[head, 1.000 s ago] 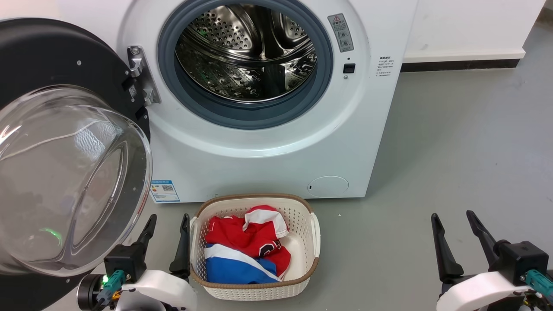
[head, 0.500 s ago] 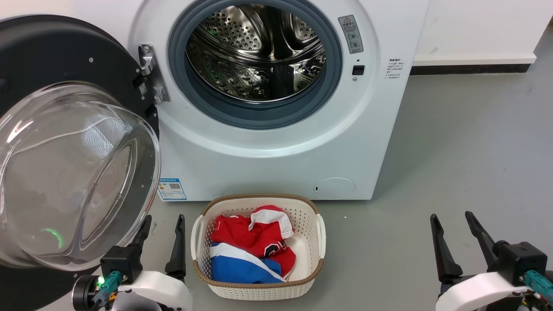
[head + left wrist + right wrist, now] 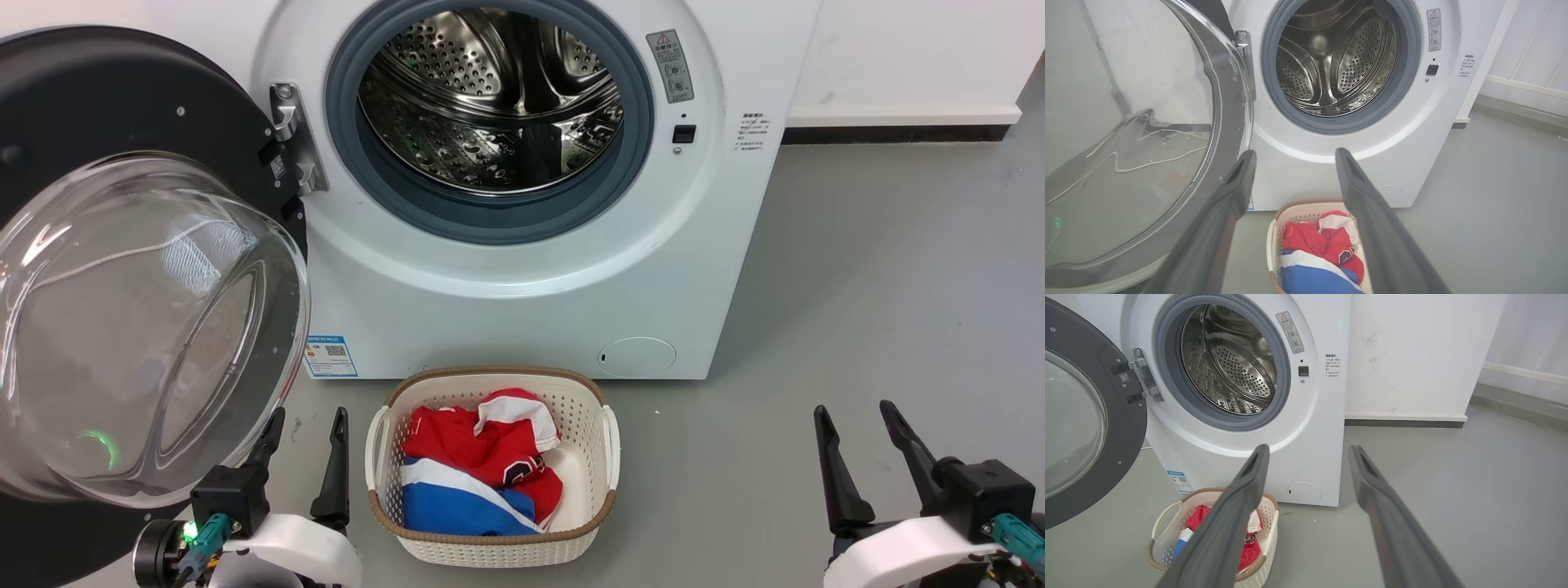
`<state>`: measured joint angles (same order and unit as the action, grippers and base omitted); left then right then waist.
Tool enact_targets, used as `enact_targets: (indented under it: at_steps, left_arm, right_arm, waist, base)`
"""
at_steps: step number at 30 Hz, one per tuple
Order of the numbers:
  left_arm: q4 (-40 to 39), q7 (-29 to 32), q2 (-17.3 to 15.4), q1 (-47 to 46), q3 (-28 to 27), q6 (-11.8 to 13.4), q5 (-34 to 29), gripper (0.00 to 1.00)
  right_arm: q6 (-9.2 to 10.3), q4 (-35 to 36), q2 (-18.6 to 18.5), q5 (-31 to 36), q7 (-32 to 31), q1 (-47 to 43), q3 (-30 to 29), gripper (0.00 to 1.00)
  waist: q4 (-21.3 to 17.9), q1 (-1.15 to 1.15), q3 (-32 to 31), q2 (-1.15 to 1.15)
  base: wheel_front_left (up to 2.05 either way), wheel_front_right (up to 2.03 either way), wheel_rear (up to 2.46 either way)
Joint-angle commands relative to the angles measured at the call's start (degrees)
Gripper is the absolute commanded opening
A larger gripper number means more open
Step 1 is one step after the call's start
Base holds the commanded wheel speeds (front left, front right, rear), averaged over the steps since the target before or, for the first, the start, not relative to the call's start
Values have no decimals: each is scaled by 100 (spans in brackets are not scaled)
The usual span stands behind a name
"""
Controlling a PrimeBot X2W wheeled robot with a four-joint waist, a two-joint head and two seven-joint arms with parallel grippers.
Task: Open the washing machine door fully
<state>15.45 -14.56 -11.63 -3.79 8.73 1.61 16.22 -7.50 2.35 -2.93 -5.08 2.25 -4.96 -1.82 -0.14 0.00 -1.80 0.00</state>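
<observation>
The washing machine door (image 3: pixel 122 90) stands wide open at left, its outer edge cut off; left gripper (image 3: pixel 309 416) and right gripper (image 3: pixel 853 408) both spread apart, gripping nothing.

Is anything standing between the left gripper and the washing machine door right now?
Nothing visible does. The left gripper is open and sits right beside the glass bowl of the washing machine door, with no object between them. The laundry basket lies on the gripper's other side, away from the door.
</observation>
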Motion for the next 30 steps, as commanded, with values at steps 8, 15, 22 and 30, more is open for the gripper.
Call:
enact_targets:
  at_steps: [8,15,22,30]
  left_arm:
    - [87,104,34,-26,-80,-20,251,0]
    - [59,309,115,-50,-224,-108,988,0]
    - [17,474,191,-61,-340,-188,1652,0]
    - [-12,658,267,-86,-474,-274,2348,0]
  right_arm:
    - [0,-94,2,-277,8,-6,9,0]
    - [0,-252,-33,-1179,-71,120,-17,0]
    - [0,-395,-58,-1961,-126,235,-31,0]
    - [0,-537,-77,-2779,-186,343,-49,0]
  waist:
    - [15,0,11,0]
    - [16,0,22,0]
    - [15,0,32,0]
    - [15,0,45,0]
  base:
    - [0,0,0]
    - [0,0,0]
    - [0,0,0]
    - [0,0,0]
